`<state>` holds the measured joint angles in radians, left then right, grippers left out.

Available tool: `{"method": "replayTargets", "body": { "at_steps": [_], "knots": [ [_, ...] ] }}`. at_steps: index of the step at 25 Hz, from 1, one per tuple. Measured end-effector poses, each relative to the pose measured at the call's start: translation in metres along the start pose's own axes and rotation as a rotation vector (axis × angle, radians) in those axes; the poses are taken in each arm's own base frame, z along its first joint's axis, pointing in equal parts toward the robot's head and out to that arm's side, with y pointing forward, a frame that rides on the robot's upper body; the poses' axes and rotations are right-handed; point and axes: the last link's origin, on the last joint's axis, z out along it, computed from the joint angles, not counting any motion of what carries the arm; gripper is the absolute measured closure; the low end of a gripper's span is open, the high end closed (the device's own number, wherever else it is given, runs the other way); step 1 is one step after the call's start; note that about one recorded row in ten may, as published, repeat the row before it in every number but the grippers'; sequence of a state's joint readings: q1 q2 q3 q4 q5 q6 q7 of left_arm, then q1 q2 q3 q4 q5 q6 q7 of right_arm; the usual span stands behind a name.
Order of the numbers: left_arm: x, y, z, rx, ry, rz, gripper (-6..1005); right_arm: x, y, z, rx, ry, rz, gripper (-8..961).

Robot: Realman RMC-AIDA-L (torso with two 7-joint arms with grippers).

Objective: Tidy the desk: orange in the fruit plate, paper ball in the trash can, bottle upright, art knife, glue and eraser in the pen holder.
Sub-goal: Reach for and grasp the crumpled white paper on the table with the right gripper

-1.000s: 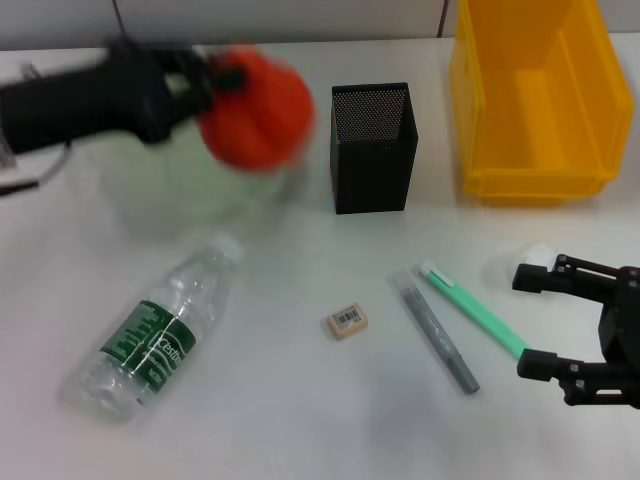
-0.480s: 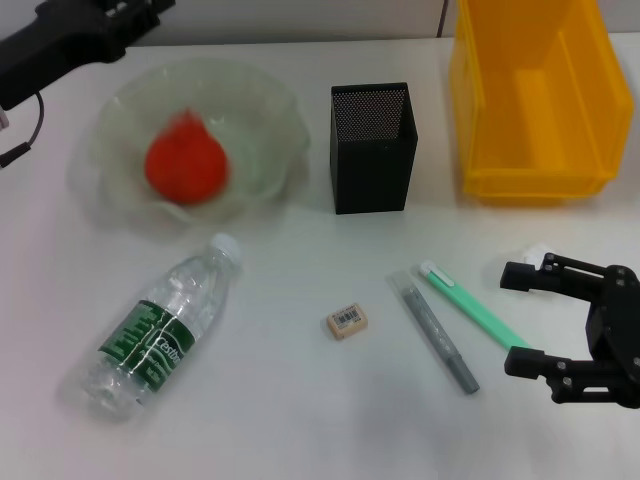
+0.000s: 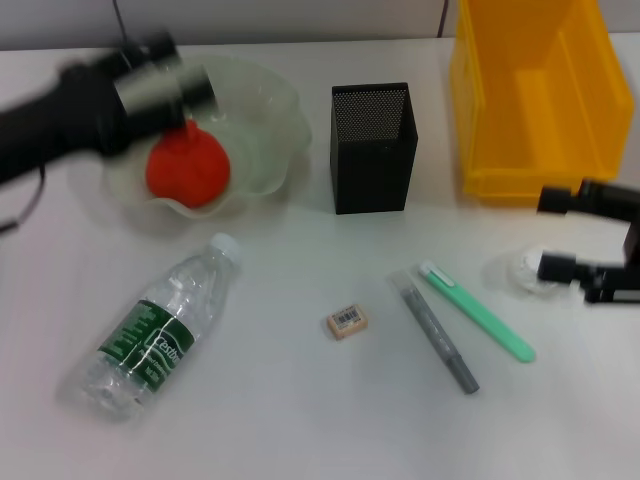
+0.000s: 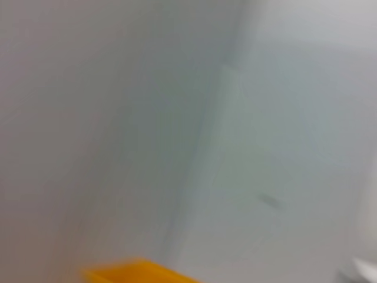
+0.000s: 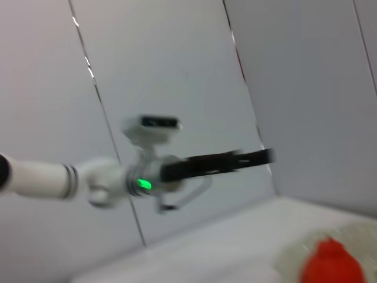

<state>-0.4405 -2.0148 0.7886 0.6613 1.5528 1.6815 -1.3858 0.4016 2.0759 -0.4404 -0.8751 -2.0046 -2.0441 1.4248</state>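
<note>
While the white bench (image 3: pixel 300 420) carries everything, the yellow trash can (image 3: pixel 535 100) is the biggest thing on it, standing at two o'clock in the head view. Next in size, the pale green fruit plate (image 3: pixel 262 120) sits at ten o'clock with the orange (image 3: pixel 187 168) resting inside it; the orange also shows at a corner of the right wrist view (image 5: pixel 330 264). Across the plate's far side reaches the left arm, and its left pincer (image 3: pixel 165 85) is smeared by blur, but its fingers are parted. At eight o'clock the bottle (image 3: pixel 155 330) lies on its side, white cap pointing toward the plate. Upright near twelve o'clock, between plate and trash can, stands the black pen holder (image 3: pixel 371 148). At three o'clock the right pincer (image 3: pixel 575 232) has its fingers spread apart, high over the white paper ball (image 3: pixel 520 270). Near five o'clock lie a green art knife (image 3: pixel 478 312) and, just beside it, a grey glue stick (image 3: pixel 437 332). Smallest, the eraser (image 3: pixel 346 321) lies near the middle, apart from the rest.
</note>
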Motion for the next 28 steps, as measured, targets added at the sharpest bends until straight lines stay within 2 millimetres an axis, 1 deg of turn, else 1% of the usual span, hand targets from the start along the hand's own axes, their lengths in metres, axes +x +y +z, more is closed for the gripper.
{"method": "replayTargets", "body": {
  "at_steps": [3, 5, 7, 9, 11, 12, 15, 16, 17, 23, 28],
  "knots": [
    [-0.009, 0.021, -0.003, -0.177, -0.131, 0.033, 153, -0.033, -0.009, -0.003, 0.05, 0.187, 0.03, 115],
    [-0.012, 0.024, -0.004, -0.202, -0.166, 0.035, 153, -0.056, -0.011, 0.0, 0.1, 0.345, 0.038, 115],
    [-0.017, 0.027, -0.005, -0.225, -0.203, 0.032, 154, -0.075, -0.012, 0.006, 0.172, 0.51, 0.035, 115],
    [-0.019, 0.029, -0.006, -0.233, -0.216, 0.026, 154, -0.087, -0.015, 0.014, 0.265, 0.688, 0.038, 115],
    [-0.021, 0.03, -0.007, -0.233, -0.219, 0.02, 154, -0.093, -0.017, 0.025, 0.311, 0.805, 0.025, 115],
    [-0.022, 0.031, -0.008, -0.232, -0.22, 0.018, 155, -0.093, -0.02, 0.032, 0.328, 0.86, 0.022, 115],
    [-0.025, 0.033, -0.01, -0.228, -0.218, 0.016, 155, -0.08, -0.033, 0.051, 0.368, 0.989, -0.001, 115],
    [-0.026, 0.033, -0.01, -0.227, -0.218, 0.017, 155, -0.069, -0.043, 0.064, 0.399, 1.056, -0.019, 115],
    [-0.026, 0.033, -0.01, -0.227, -0.218, 0.017, 156, -0.069, -0.043, 0.064, 0.399, 1.056, -0.019, 115],
    [-0.036, 0.036, -0.009, -0.236, -0.257, 0.004, 157, -0.036, -0.058, 0.097, 0.385, 1.122, -0.071, 114],
    [-0.04, 0.038, -0.008, -0.239, -0.265, -0.004, 157, -0.012, -0.066, 0.111, 0.376, 1.15, -0.086, 161]
  ]
}}
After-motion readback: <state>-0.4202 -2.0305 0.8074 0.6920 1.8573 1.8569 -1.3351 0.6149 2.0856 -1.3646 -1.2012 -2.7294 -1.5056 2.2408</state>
